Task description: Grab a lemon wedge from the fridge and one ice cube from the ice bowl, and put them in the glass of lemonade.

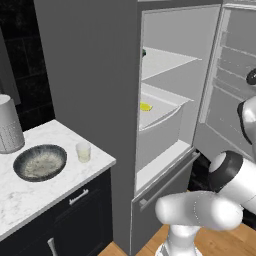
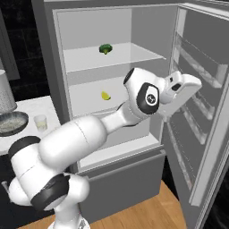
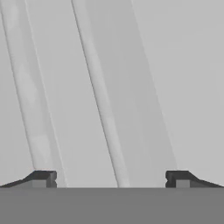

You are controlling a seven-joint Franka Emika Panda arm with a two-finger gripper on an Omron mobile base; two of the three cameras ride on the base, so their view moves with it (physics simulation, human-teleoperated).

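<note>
Lemon wedge (image 2: 105,95): tiny bright yellow piece, lying on the middle clear shelf of the tall grey fridge (image 1: 85,75), a little left of centre in the right base view and at mid-frame in the left base view; untouched.

Fridge door (image 2: 201,103): swung wide at the right of the frame, white racks showing.

My two-finger gripper (image 3: 111,179): jaws spread wide, nothing between them, facing pale door ribs in the hand view (the wedge is well apart, to the left).

Green broccoli floret (image 2: 105,48): on the shelf above; not wanted.

Step in hand, as I judge it: turn my hand off the door toward the middle shelf, enter low under the upper shelf, and straddle the wedge squarely, since it is small and could skid.

Small clear glass of lemonade (image 1: 83,151) and wide dark-rimmed ice bowl (image 1: 39,162): on the marble counter, lower left.
</note>
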